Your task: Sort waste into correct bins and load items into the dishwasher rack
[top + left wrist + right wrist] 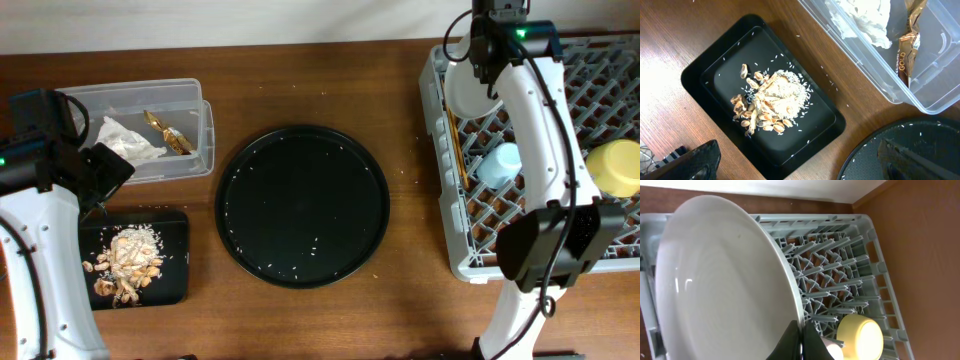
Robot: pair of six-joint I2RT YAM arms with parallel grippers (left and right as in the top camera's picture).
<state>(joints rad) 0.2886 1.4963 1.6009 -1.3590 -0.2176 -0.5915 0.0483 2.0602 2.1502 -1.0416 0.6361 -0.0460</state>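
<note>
While the plate (pixel 725 275) is being pinched by its rim in the right gripper (pixel 801 337) at the rack (pixel 840 265), toppling is being risked should pegs be missed; left gripper (pixel 797 155) spread.

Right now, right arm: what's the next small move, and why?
Probably lower the plate between the rack pegs, then open. The right gripper pinches its rim, plate tilted on edge over the rack; whether it's seated can't be told.

plate (pixel 725 280) cropped, chopsticks (pixel 455 150) perhaps half-hidden
</note>
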